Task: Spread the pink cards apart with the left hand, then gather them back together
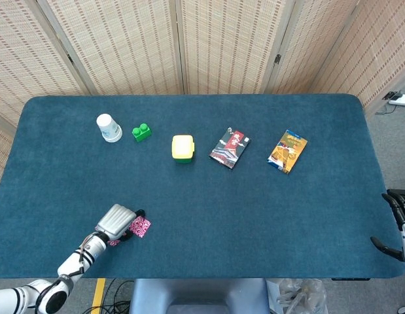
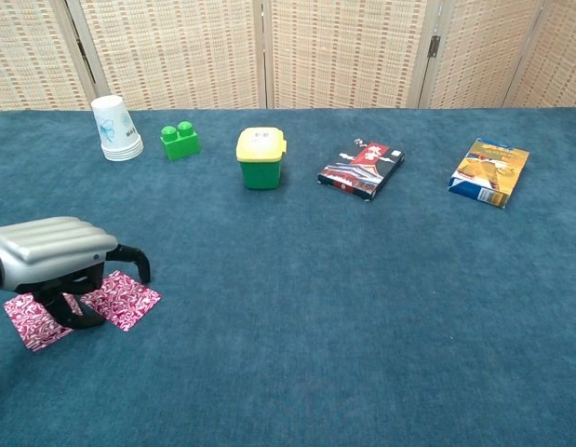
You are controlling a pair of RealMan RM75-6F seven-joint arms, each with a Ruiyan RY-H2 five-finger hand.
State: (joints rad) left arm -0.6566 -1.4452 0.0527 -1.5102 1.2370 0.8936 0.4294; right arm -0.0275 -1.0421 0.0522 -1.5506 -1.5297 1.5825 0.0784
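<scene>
Two pink patterned cards lie flat on the blue table near its front left, slightly apart: one (image 2: pixel 29 323) on the left, the other (image 2: pixel 131 300) on the right. They show as a pink patch (image 1: pixel 142 226) in the head view. My left hand (image 2: pixel 51 250) hovers over them, silver back up, with its dark thumb curved over the left card and the fingers reaching to the right card's far edge. The hand (image 1: pixel 116 220) hides part of both cards. My right hand (image 1: pixel 397 226) hangs off the table's right edge, fingers apart, holding nothing.
Along the far half of the table (image 1: pixel 202 196) stand a stack of white paper cups (image 1: pixel 108 127), a green brick (image 1: pixel 141 132), a yellow-lidded green box (image 1: pixel 182 148), a dark snack packet (image 1: pixel 229 148) and an orange-blue packet (image 1: pixel 287 150).
</scene>
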